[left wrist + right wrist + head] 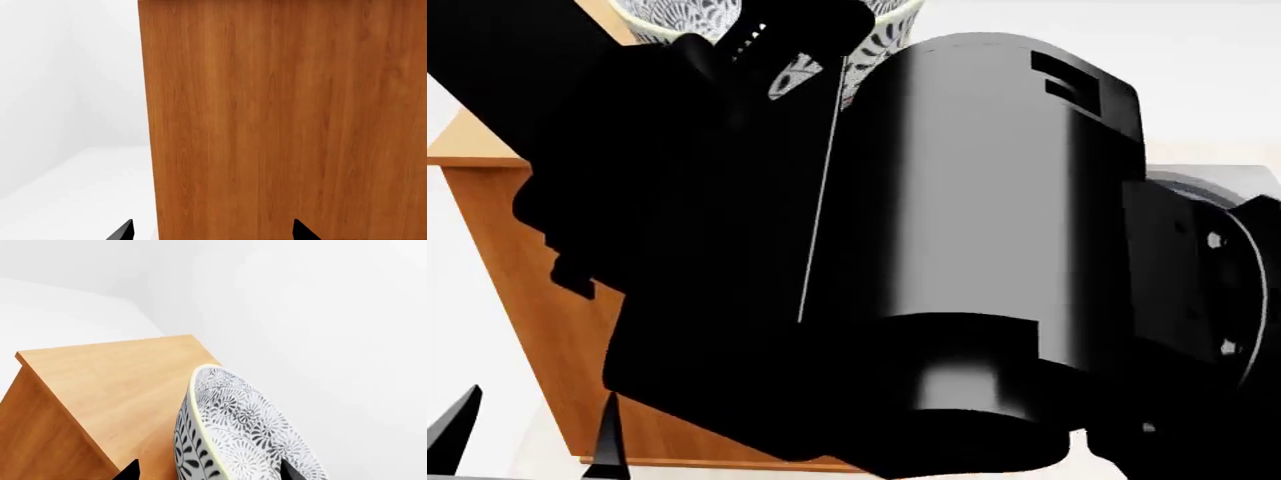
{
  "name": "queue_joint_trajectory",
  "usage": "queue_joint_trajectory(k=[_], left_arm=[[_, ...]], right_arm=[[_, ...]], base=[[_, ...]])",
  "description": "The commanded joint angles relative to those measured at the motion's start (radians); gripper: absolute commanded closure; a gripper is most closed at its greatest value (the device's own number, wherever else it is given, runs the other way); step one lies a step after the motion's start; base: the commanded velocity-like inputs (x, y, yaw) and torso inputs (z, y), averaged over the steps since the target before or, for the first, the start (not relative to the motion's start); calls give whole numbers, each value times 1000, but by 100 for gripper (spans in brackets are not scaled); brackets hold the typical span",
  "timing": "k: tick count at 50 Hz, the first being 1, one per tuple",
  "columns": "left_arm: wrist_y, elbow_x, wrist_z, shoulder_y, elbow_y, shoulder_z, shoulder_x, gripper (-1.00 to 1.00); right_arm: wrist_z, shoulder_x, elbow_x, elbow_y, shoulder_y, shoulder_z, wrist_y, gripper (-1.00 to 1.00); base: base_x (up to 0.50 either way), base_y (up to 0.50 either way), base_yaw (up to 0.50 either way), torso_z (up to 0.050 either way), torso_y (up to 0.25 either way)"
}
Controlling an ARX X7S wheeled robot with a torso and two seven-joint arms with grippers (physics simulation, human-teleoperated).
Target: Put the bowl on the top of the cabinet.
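At about eight o'clock in the head view the left gripper (527, 440) hangs with jaws apart, empty, before the orange-brown wood-grain cabinet (547, 310). Toward twelve o'clock the right gripper (210, 471) is clamped on the patterned black-and-white ceramic bowl (247, 430), held above the cabinet's lighter top.

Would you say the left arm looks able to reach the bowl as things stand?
Probably not directly: the left pincer faces the cabinet's side panel low down, while the bowl sits up at the cabinet's top, with the right pincer around it.
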Motion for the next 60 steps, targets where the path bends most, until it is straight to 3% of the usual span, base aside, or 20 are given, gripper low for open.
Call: queue_joint_trajectory(k=[1,13,35,49,60], left_arm=[[-6,2,-2,-7,0,8,2,-100],[-9,2,-7,-3,10,10,-2,-100],[-6,5,-8,-8,3,19,-2,-100],[-7,6,-10,-14,-2,25,0,-100],[-8,8,-11,-19,-11,31,3,-100]], right_arm=[[61,48,84,-80,30,35,7,-100],[98,68,130,-113,53,40,12,-100],[223,239,278,-308,115,76,32,-100],[256,409,298,-533,29,135,-13,-100],[150,573,89,-678,-200,195,-61,-100]], base=[[0,0,0,0,0],[0,0,0,0,0],[0,0,0,0,0],[0,0,0,0,0],[0,0,0,0,0]])
